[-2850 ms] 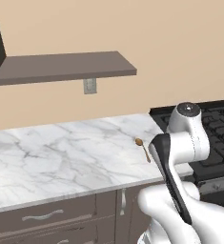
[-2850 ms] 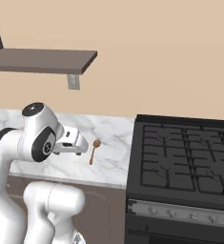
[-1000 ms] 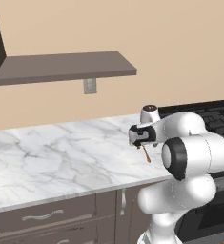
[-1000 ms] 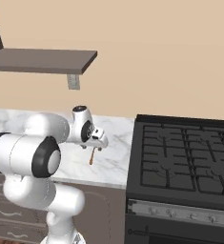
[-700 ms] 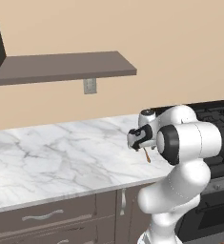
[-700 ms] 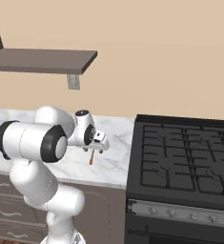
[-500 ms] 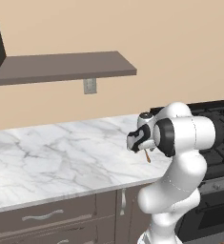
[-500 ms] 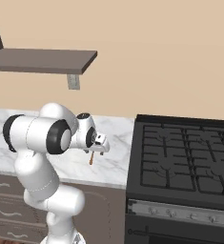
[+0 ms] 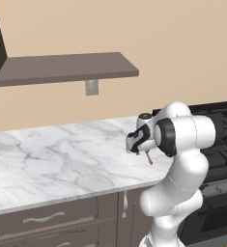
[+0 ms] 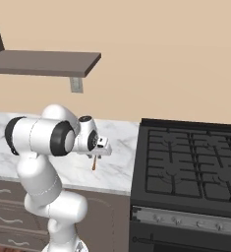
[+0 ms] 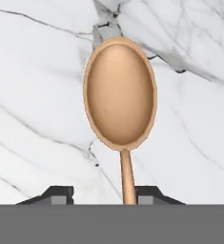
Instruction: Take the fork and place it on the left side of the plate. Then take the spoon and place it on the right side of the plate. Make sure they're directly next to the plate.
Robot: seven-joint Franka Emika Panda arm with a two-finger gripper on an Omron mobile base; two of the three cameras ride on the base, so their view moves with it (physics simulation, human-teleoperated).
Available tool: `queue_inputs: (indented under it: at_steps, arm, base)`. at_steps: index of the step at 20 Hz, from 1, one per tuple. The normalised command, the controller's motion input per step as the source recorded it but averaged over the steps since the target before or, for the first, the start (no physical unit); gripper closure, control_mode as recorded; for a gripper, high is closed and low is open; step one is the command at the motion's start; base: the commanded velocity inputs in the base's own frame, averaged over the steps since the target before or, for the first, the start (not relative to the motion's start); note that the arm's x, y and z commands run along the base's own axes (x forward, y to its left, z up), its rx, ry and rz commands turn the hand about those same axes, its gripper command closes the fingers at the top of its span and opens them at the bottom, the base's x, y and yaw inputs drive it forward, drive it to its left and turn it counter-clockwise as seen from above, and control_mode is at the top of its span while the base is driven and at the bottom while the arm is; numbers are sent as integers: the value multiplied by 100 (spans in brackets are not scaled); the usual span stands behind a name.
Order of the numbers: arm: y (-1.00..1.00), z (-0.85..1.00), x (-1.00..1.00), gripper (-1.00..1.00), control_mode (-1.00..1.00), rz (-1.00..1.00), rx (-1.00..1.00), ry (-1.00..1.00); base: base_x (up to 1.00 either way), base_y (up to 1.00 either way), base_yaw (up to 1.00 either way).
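Spoon (image 11: 120, 95): flat on marble counter (image 9: 47, 159) near stove (image 10: 195, 162), bowl up, handle running between the fingertips.
Claw (image 11: 104, 194): low over spoon handle; tips astride it, grip cannot be told.

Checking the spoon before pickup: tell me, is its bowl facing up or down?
Up: the spoon lies flat on the marble counter, hollow side showing.

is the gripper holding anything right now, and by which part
It cannot be told for sure. The gripper straddles the spoon at its handle, one fingertip on each side, but a gap shows, so no firm hold yet.
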Motion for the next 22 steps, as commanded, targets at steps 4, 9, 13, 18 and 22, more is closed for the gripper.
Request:
queue_inputs:
  at_steps: [4,9,13,18,22]
  arm:
    - [0,-59,15,100,-100,0,1,0]
    - [0,-26,4,100,-100,0,1,0]
    - [0,0,-2,100,-100,0,3,0]
    - [0,25,-11,100,-100,0,1,0]
    - [-23,84,-41,100,-100,0,0,-2]
  base:
    - [0,0,0]
    - [0,0,0]
    - [0,0,0]
    - [0,0,0]
    - [0,0,0]
